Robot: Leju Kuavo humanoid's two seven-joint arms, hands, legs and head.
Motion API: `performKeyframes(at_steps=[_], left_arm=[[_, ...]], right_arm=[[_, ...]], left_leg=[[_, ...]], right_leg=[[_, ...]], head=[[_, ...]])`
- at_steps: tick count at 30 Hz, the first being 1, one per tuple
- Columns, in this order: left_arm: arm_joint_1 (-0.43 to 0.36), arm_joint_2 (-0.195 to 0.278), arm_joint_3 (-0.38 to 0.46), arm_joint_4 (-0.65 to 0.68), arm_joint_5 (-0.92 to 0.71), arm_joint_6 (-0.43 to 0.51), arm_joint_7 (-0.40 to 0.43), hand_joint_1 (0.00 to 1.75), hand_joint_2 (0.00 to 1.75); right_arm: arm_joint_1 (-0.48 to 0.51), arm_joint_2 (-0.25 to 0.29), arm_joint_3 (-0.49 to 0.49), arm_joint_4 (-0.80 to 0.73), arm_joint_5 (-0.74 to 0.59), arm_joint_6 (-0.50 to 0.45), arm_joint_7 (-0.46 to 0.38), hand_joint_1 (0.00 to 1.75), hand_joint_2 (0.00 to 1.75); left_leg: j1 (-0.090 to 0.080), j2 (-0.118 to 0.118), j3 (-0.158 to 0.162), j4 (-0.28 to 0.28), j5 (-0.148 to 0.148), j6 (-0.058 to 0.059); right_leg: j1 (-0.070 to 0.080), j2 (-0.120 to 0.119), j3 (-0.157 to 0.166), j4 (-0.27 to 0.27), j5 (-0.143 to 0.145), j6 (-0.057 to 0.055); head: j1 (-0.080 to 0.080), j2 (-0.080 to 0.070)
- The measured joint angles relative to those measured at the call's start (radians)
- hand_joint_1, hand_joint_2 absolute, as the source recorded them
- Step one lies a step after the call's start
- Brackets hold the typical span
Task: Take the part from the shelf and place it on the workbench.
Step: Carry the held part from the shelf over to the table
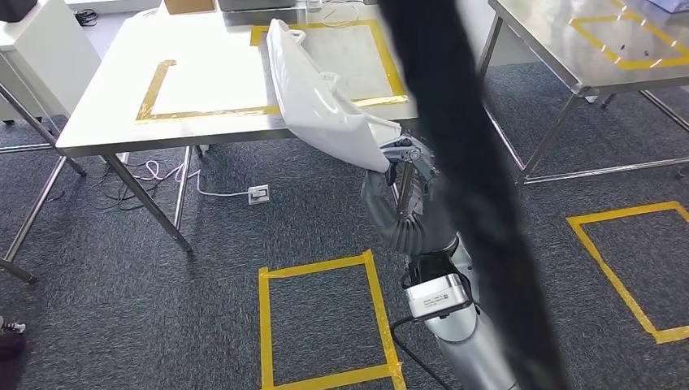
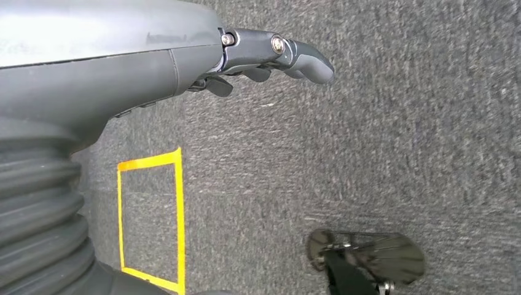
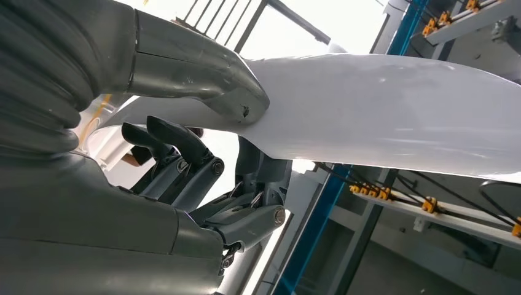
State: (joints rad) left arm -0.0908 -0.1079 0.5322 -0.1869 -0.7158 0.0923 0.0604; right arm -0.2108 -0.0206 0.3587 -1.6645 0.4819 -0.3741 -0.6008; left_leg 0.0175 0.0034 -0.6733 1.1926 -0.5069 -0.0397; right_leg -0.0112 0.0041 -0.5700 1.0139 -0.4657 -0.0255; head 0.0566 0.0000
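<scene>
A long white moulded part (image 1: 317, 93) hangs over the near edge of the steel workbench (image 1: 106, 122), its far end above a yellow-taped rectangle. My right hand (image 1: 404, 162) holds the part's near end from below. In the right wrist view the thumb (image 3: 203, 67) presses on the white part (image 3: 393, 117) while the dark fingers (image 3: 178, 153) curl under it. My left hand (image 2: 270, 58) hangs over the grey carpet, fingers stretched out with nothing in them.
A second steel table (image 1: 585, 49) with yellow tape stands to the right. Yellow tape squares (image 1: 325, 325) mark the carpet. A cable and socket block (image 1: 258, 193) lie under the workbench. A dark strap (image 1: 471, 187) crosses the head view. Blue overhead beams and cable rails are behind the part.
</scene>
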Motion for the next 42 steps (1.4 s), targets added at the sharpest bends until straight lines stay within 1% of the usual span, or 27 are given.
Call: performKeyframes(at_steps=[2,3,7,9,11,12,13,14,16,17,18,20,22,23,24,26,27,28,29,31,32,33,34,36,38,39,42], left_arm=[[0.0,0.0,0.0,0.001,0.0,0.001,0.0,0.0,1.75],[0.0,-0.001,0.0,0.001,0.0,0.001,0.0,0.0,1.75],[0.003,0.0,0.001,0.002,0.0,-0.001,0.0,0.0,1.75],[0.002,0.001,0.001,0.002,0.0,-0.002,0.0,0.0,1.75],[0.003,0.001,0.002,0.003,-0.001,-0.003,0.0,0.0,1.75],[0.004,0.001,0.002,0.003,-0.002,-0.003,0.0,0.0,1.75],[0.004,0.001,0.002,0.003,-0.003,-0.004,0.0,0.0,1.75],[0.004,0.001,0.002,0.003,-0.004,-0.004,0.0,0.0,1.75],[0.004,0.001,0.002,0.004,-0.007,-0.005,0.0,0.0,1.75],[0.003,0.001,0.002,0.004,-0.008,-0.005,0.0,0.0,1.75],[0.003,0.001,0.002,0.004,-0.01,-0.006,0.0,0.0,1.75],[0.001,0.0,0.002,0.004,-0.014,-0.007,0.0,0.0,1.75],[0.001,0.0,0.002,0.003,-0.018,-0.007,0.0,0.0,1.75],[0.0,0.001,0.002,0.003,-0.019,-0.007,0.0,0.0,1.75],[0.0,0.001,0.002,0.003,-0.019,-0.007,-0.001,0.0,1.75],[0.002,0.001,0.002,0.003,-0.02,-0.007,-0.002,0.0,1.75],[0.005,0.001,0.002,0.003,-0.02,-0.007,-0.003,0.0,1.75],[0.009,0.001,0.002,0.003,-0.02,-0.006,-0.004,0.0,1.75],[0.011,0.002,0.002,0.003,-0.02,-0.006,-0.003,0.0,1.75],[0.015,0.002,0.002,0.004,-0.02,-0.004,-0.004,0.0,1.75],[0.015,0.003,0.002,0.004,-0.02,-0.003,-0.004,0.0,1.75],[0.015,0.003,0.002,0.004,-0.02,-0.003,-0.004,0.0,1.75],[0.015,0.003,0.002,0.004,-0.02,-0.002,-0.004,0.0,1.75],[0.016,0.002,0.002,0.005,-0.02,-0.002,-0.006,0.0,1.75],[0.018,0.001,0.002,0.005,-0.019,0.0,-0.01,0.0,1.75],[0.019,0.001,0.002,0.005,-0.019,0.0,-0.012,0.0,1.75],[0.023,0.001,0.003,0.005,-0.021,0.0,-0.02,0.0,1.75]], right_arm=[[0.003,0.0,0.0,0.001,-0.003,-0.003,-0.006,1.75,1.75],[0.004,0.0,0.001,0.002,-0.004,-0.004,-0.007,1.75,1.75],[0.007,0.0,0.005,0.003,-0.004,-0.008,-0.008,1.75,1.75],[0.006,0.0,0.006,0.004,-0.005,-0.01,-0.007,1.75,1.75],[0.008,0.0,0.008,0.006,-0.005,-0.011,-0.007,1.75,1.75],[0.01,0.0,0.008,0.008,-0.005,-0.012,-0.007,1.75,1.75],[0.011,0.0,0.008,0.01,-0.005,-0.012,-0.007,1.75,1.75],[0.011,0.0,0.009,0.011,-0.005,-0.013,-0.007,1.75,1.75],[0.011,0.0,0.01,0.012,-0.005,-0.013,-0.007,1.75,1.75],[0.01,0.0,0.011,0.012,-0.005,-0.014,-0.007,1.75,1.75],[0.01,0.0,0.011,0.012,-0.005,-0.014,-0.007,1.75,1.75],[0.009,0.0,0.012,0.012,-0.005,-0.015,-0.007,1.75,1.75],[0.011,0.0,0.012,0.011,-0.005,-0.016,-0.008,1.75,1.75],[0.012,0.0,0.012,0.011,-0.005,-0.017,-0.008,1.75,1.75],[0.014,0.0,0.012,0.011,-0.006,-0.018,-0.009,1.75,1.75],[0.025,-0.001,0.012,0.012,-0.01,-0.02,-0.017,1.75,1.75],[0.034,-0.001,0.012,0.012,-0.012,-0.023,-0.023,1.75,1.75],[0.043,-0.001,0.013,0.013,-0.014,-0.026,-0.03,1.75,1.75],[0.051,-0.002,0.013,0.014,-0.015,-0.029,-0.036,1.75,1.75],[0.06,-0.002,0.013,0.015,-0.015,-0.034,-0.042,1.75,1.75],[0.061,-0.003,0.013,0.015,-0.015,-0.034,-0.043,1.75,1.75],[0.062,-0.003,0.013,0.016,-0.015,-0.034,-0.043,1.75,1.75],[0.064,-0.003,0.013,0.017,-0.015,-0.034,-0.043,1.75,1.75],[0.066,-0.004,0.013,0.017,-0.017,-0.034,-0.044,1.75,1.75],[0.068,-0.005,0.014,0.017,-0.022,-0.035,-0.047,1.75,1.75],[0.068,-0.006,0.014,0.018,-0.024,-0.035,-0.048,1.75,1.75],[0.07,-0.007,0.017,0.018,-0.026,-0.035,-0.044,1.75,1.75]], left_leg=[[0.001,-0.002,0.051,-0.11,0.041,0.004],[0.0,-0.004,0.061,-0.132,0.042,0.01],[0.0,-0.005,0.069,-0.138,0.031,0.041],[0.002,-0.005,0.076,-0.141,0.027,0.051],[0.0,-0.005,0.081,-0.141,0.02,0.056],[0.0,-0.005,0.084,-0.14,0.017,0.057],[-0.001,-0.005,0.089,-0.14,0.012,0.057],[-0.001,-0.006,0.096,-0.14,0.007,0.056],[-0.001,-0.008,0.11,-0.141,-0.004,0.053],[-0.003,-0.008,0.115,-0.141,-0.01,0.049],[-0.003,-0.008,0.119,-0.143,-0.014,0.044],[-0.004,-0.007,0.125,-0.149,-0.02,0.031],[-0.004,-0.004,0.131,-0.15,-0.028,0.021],[-0.004,-0.003,0.126,-0.13,-0.039,0.017],[-0.004,-0.003,0.107,-0.089,-0.057,0.014],[-0.004,-0.004,0.029,0.044,-0.103,0.009],[-0.004,-0.003,-0.009,0.099,-0.112,0.007],[-0.004,-0.003,-0.034,0.123,-0.103,0.006],[-0.004,-0.003,-0.038,0.105,-0.071,0.006],[-0.004,-0.003,0.0,-0.018,0.023,0.01],[-0.005,-0.004,0.028,-0.083,0.052,0.013],[-0.006,-0.004,0.047,-0.125,0.065,0.018],[-0.007,-0.005,0.056,-0.143,0.061,0.024],[-0.007,-0.006,0.062,-0.148,0.049,0.038],[-0.004,-0.008,0.075,-0.154,0.04,0.051],[-0.002,-0.009,0.083,-0.156,0.034,0.055],[-0.002,-0.009,0.106,-0.158,0.012,0.059]], right_leg=[[0.001,0.002,0.0,0.016,-0.016,0.013],[0.002,0.003,-0.001,0.021,-0.021,0.019],[0.001,0.002,-0.004,0.037,-0.036,0.037],[0.0,0.0,-0.047,0.123,-0.075,0.046],[0.0,0.0,-0.128,0.259,-0.121,0.049],[0.0,0.0,-0.16,0.303,-0.126,0.049],[0.0,0.0,-0.175,0.312,-0.112,0.047],[0.001,0.0,-0.168,0.278,-0.078,0.043],[0.004,-0.002,-0.112,0.14,0.005,0.031],[0.007,-0.004,-0.086,0.079,0.028,0.025],[0.011,-0.005,-0.07,0.04,0.037,0.021],[0.017,-0.003,-0.063,0.022,0.028,0.014],[0.01,0.0,-0.047,0.009,0.024,0.007],[0.007,0.0,-0.035,0.002,0.022,0.002],[0.003,0.0,-0.022,-0.004,0.018,-0.002],[0.004,-0.001,-0.004,-0.005,0.003,-0.009],[0.005,0.0,0.004,-0.005,-0.006,-0.01],[0.005,0.001,0.014,-0.004,-0.015,-0.009],[0.005,0.002,0.026,-0.004,-0.024,-0.008],[0.004,0.005,0.051,-0.002,-0.045,-0.003],[0.006,0.006,0.059,0.0,-0.057,0.002],[0.008,0.007,0.063,0.001,-0.065,0.007],[0.009,0.008,0.066,0.001,-0.07,0.012],[0.011,0.009,0.07,0.004,-0.072,0.02],[0.01,0.006,0.054,0.043,-0.073,0.027],[0.008,0.004,0.026,0.089,-0.082,0.032],[0.005,0.001,-0.105,0.264,-0.138,0.044]], head=[[-0.002,0.0],[-0.003,0.0],[-0.004,0.0],[-0.003,0.0],[-0.003,0.0],[-0.003,0.0],[-0.003,0.0],[-0.003,0.0],[-0.003,0.0],[-0.004,0.0],[-0.005,0.0],[-0.006,0.0],[-0.007,0.0],[-0.01,0.0],[-0.012,0.0],[-0.017,0.0],[-0.017,0.0],[-0.017,0.0],[-0.017,0.0],[-0.018,0.0],[-0.019,0.0],[-0.021,0.0],[-0.021,0.0],[-0.02,0.0],[-0.018,0.0],[-0.017,0.0],[-0.015,0.0]])
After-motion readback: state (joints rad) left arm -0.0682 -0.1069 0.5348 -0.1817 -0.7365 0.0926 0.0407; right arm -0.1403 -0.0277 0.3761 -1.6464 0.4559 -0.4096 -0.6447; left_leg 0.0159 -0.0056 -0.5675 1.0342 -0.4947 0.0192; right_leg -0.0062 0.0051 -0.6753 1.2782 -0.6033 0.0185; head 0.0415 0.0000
